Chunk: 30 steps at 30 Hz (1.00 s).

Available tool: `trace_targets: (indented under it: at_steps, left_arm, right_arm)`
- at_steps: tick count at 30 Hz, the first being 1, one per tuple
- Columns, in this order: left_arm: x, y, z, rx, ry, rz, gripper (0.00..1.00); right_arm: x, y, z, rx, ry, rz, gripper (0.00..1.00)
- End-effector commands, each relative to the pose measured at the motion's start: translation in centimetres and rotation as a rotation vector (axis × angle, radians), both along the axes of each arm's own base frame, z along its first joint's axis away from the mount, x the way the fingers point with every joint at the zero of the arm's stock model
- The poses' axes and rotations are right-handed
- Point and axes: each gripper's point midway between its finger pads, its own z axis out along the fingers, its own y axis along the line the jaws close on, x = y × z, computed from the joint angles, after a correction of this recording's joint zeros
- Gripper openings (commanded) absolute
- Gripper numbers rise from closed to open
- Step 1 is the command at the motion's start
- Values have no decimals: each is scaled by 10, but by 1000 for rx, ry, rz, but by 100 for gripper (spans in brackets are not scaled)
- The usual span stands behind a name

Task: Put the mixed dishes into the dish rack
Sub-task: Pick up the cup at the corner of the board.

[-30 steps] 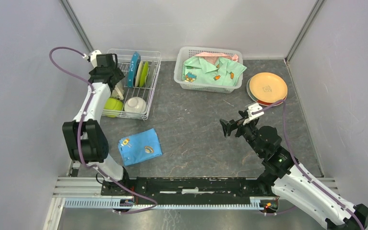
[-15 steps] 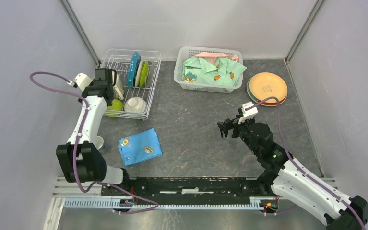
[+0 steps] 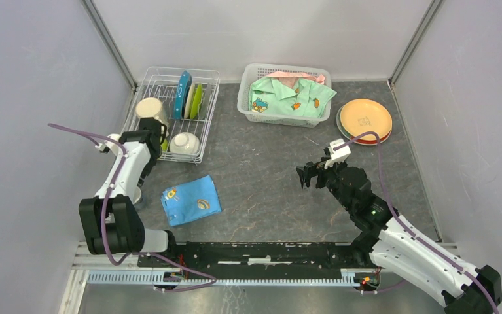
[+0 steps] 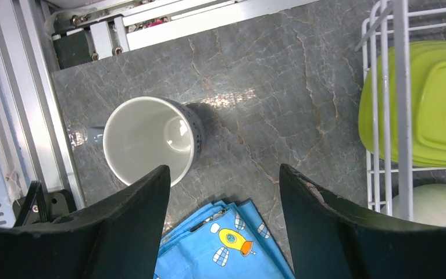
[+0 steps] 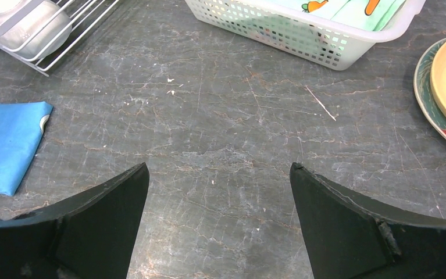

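Loading is part done. The dish rack (image 3: 161, 82) stands at the far left of the surface (image 3: 268, 190). It holds a blue plate (image 3: 182, 93) and a lime-green plate (image 3: 197, 100) on edge between the tines, a beige mug (image 3: 148, 109), and a white bowl (image 3: 184, 142) at its near end. The left wrist view also shows a lime-green dish (image 4: 430, 104) beside that bowl. Outstanding items are two. A white cup (image 4: 145, 139) stands upright, mouth up, at the left edge of the surface, outside the rack's near end and near the folded blue cloth (image 3: 191, 199). An orange plate (image 3: 364, 119) lies stacked on a plate with a red and teal rim at the far right. The left pincer (image 4: 223, 174) hangs above the surface, spread and holding nothing, with the cup just off the line between its fingers. The right pincer (image 5: 217, 168) is spread wide and empty over bare surface in the middle, well apart from the stacked plates. Assessment: the step in hand is the left arm's approach to the white cup. The next move calls for shifting over the cup and descending so that one finger goes inside the rim and the other outside the wall. The pincer must then press together, lift, and carry the cup over the rack's wire side to a free spot. Risk noted: the cloth lies close enough to snag. The basket (image 3: 286, 98) of clothing is no part of the job.
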Motion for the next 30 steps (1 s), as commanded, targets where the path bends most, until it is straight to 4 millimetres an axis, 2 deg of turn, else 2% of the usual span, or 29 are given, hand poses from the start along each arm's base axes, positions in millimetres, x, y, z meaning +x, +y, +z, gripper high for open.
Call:
trace_targets:
  at_steps: [1, 7, 12, 18, 22, 24, 30]
  left_arm:
    - [-9, 6, -1, 22, -53, 100, 75]
    - [-20, 10, -20, 39, 26, 119, 80]
    - [-27, 19, -14, 99, 41, 143, 82]
    - [-26, 19, -25, 87, -4, 113, 78]
    - [-24, 19, -33, 70, 18, 111, 74]
    - [-23, 19, -35, 65, 37, 107, 69]
    - [-21, 20, -29, 65, 51, 110, 27]
  right_arm:
    - [2, 5, 23, 57, -45, 4, 98]
    - [0, 7, 22, 71, -34, 13, 98]
    - [-1, 10, 18, 65, -19, 29, 98]
    - [-1, 13, 28, 82, -26, 39, 98]
    - [-2, 11, 28, 80, -12, 31, 98]
    - [-2, 12, 28, 94, -12, 31, 98]
    - [-3, 11, 25, 98, -2, 30, 98]
